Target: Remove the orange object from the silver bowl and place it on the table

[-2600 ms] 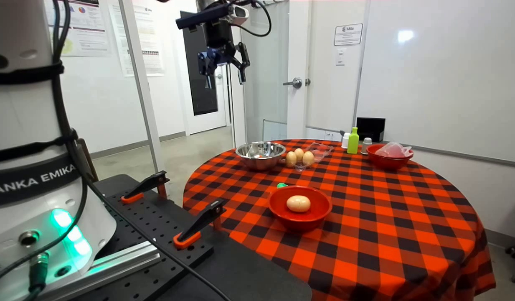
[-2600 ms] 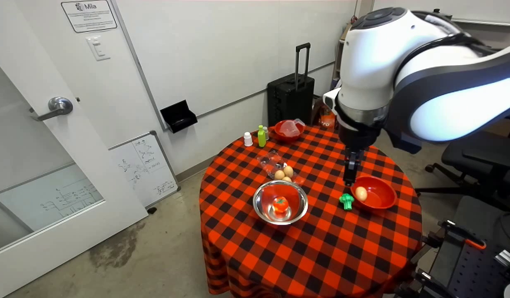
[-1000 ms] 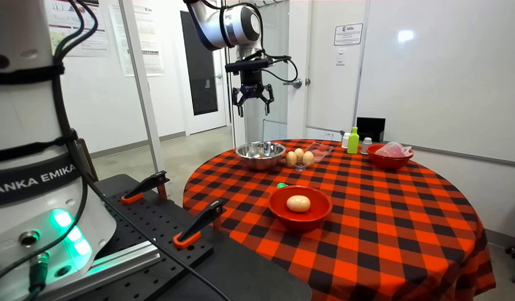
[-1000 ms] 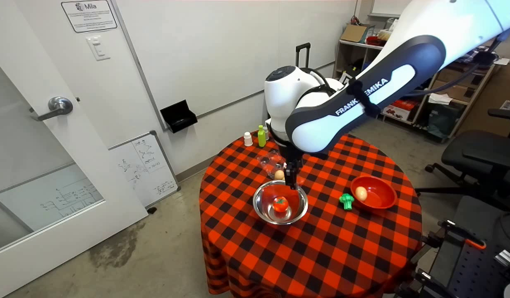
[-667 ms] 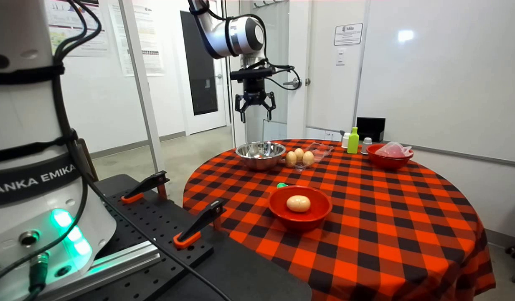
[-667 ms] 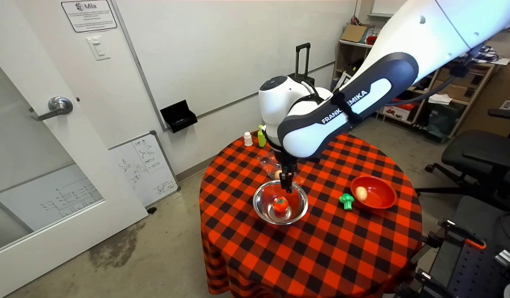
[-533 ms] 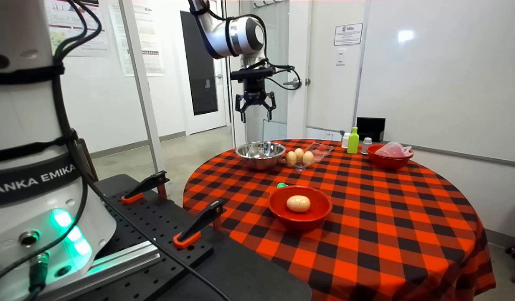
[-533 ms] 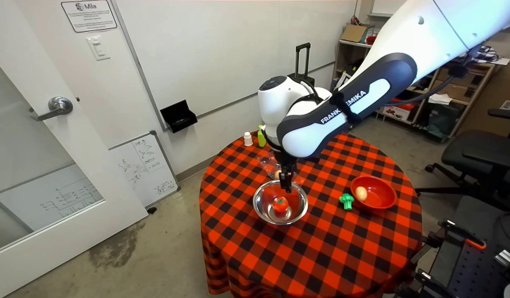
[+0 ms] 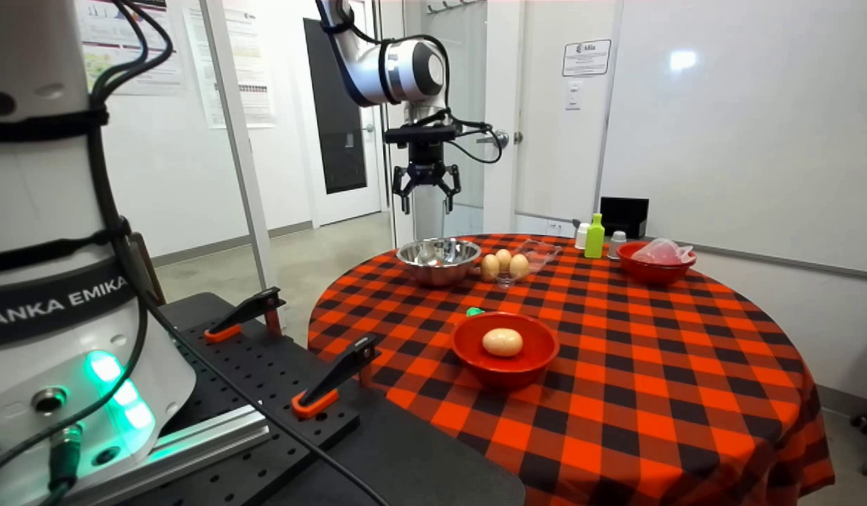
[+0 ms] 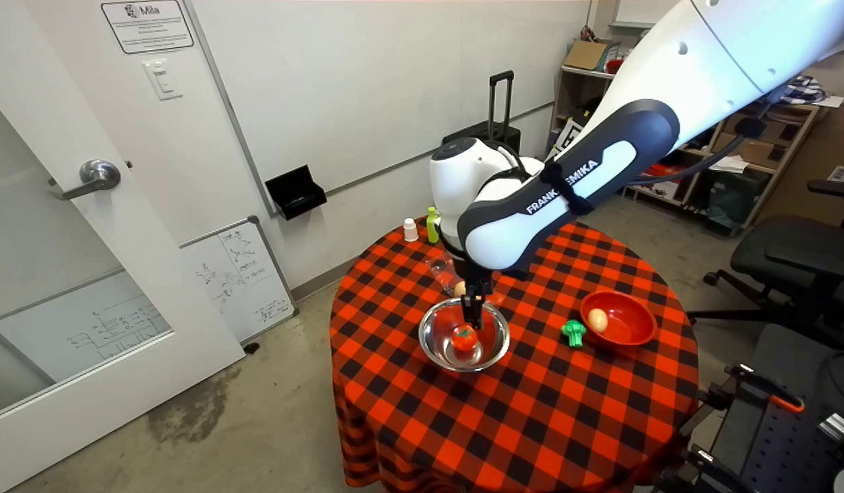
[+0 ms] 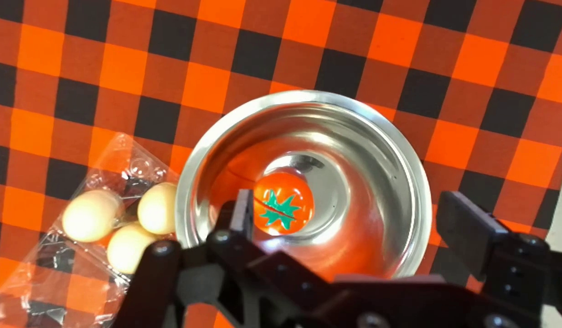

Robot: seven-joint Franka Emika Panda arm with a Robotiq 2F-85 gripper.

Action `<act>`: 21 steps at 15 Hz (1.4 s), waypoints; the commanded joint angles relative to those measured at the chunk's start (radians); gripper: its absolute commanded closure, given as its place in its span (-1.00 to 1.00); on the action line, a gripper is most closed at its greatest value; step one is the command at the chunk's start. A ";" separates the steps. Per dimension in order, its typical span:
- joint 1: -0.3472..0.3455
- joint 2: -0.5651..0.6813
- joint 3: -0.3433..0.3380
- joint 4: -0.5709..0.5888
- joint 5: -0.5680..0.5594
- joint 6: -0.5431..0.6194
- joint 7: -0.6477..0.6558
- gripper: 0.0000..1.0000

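The thing I am after, an orange tomato point(image 11: 285, 203) with a green leaf star on top, sits inside the silver bowl point(image 11: 303, 97) on the checked counter point(image 9: 616, 365), below my pincer point(image 9: 427, 205) and apart from it. My fingers point(image 11: 465, 228) stand wide apart, tips down, higher than the bowl's rim, with nothing held between them. I take this as the approach; the lift and the setting down are not yet done.

The coming move turns on sideways centring. In the wrist view the tomato shows much nearer the finger on the side of three eggs point(image 11: 130, 246) in a clear carton point(image 11: 85, 294) (how much of that is true offset and how much the slant of that view, I can't tell), while my other finger shows just outside the rim. Seen from above the tomato is round, so it gives me no long axis to match. I judge I should bring it midway between my fingers, narrow them enough to clear the rim, and go straight down. The carton lies lower than the pincer and just beside the bowl.

Up from the pincer, FRANK and EMIKA run along my arm point(image 10: 613, 159), a black strap point(image 10: 564, 181) between them; RANKA EMIKA, its start cut off, shows on my base point(image 9: 53, 309). Well apart from the pincer, a wall sign point(image 10: 147, 26) reads Mila, its smaller lines too fine for me. Handwriting on a low whiteboard point(image 10: 238, 281) I can't make out.
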 commanded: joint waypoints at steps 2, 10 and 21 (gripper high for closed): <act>-0.003 0.050 0.001 0.009 0.055 0.084 -0.004 -1.00; 0.015 0.122 -0.032 0.046 0.032 0.184 0.005 -1.00; 0.047 0.217 -0.057 0.145 0.000 0.191 0.003 -1.00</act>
